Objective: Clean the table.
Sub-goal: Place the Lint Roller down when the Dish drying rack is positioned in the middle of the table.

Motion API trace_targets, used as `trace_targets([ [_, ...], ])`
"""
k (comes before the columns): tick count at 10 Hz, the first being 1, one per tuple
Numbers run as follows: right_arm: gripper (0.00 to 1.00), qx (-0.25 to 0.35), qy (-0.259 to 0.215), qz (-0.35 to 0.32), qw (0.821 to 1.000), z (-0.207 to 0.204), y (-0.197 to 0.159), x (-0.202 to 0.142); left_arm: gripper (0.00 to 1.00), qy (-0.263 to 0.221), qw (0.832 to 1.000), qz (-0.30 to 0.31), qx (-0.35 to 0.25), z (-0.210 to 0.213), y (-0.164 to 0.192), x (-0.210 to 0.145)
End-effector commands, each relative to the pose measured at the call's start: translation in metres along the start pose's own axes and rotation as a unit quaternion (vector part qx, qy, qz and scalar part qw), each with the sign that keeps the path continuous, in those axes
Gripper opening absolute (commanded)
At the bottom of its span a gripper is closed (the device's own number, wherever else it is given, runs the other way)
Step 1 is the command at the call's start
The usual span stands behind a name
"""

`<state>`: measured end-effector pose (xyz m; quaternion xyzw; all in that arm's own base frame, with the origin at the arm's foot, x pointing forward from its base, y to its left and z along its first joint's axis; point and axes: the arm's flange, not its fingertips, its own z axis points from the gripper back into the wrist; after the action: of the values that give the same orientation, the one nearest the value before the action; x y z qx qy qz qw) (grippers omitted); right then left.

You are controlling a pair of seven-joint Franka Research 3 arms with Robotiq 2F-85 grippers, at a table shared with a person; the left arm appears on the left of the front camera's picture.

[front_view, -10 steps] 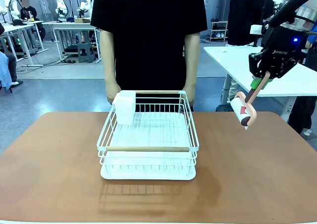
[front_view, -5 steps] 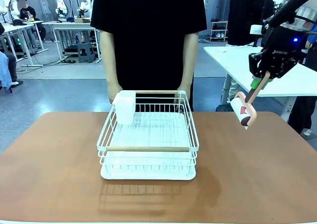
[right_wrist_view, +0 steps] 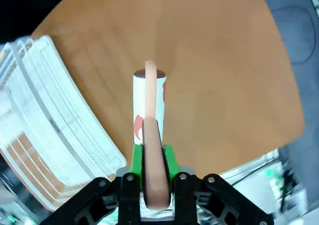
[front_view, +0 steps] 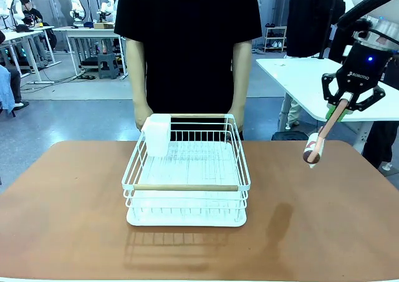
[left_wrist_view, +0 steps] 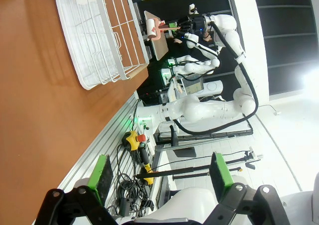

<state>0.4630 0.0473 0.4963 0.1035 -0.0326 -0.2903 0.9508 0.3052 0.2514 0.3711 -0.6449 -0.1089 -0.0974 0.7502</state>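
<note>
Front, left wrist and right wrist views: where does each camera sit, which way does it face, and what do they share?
Front: between the arms, facing across the table at a person behind the wire rack; right claw holds a lint roller.
Left wrist: rolled sideways beside the table's edge; open left claw, far-off right arm.
Right wrist: looking down its shut claw along the roller.
Shared: table, rack, roller.

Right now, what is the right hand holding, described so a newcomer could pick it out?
Start at the reddish-brown table, go right of the white wire rack. Above the far right edge, the right hand grips a lint roller: pinkish handle, white roll with red markings.
</note>
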Motion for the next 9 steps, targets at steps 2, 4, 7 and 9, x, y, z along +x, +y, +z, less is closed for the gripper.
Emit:
trace_targets([
  [2, 0.22, 0.042, -0.053, -0.233, 0.970, -0.022, -0.001, -0.003, 1.00, -0.003, 1.000, -0.001, 0.003, 0.002, 0.000, -0.001],
  [4, 0.22, 0.059, -0.056, -0.214, 0.974, -0.023, 0.000, 0.002, 1.00, -0.003, 1.000, -0.001, 0.003, 0.002, 0.000, -0.001],
  [7, 0.22, 0.063, -0.036, -0.240, 0.968, -0.020, -0.010, 0.011, 1.00, -0.003, 1.000, -0.001, 0.003, 0.002, 0.000, -0.001],
  [9, 0.22, 0.095, -0.059, -0.352, 0.929, -0.052, 0.004, 0.018, 1.00, -0.003, 1.000, -0.001, 0.003, 0.002, 0.000, -0.001],
])
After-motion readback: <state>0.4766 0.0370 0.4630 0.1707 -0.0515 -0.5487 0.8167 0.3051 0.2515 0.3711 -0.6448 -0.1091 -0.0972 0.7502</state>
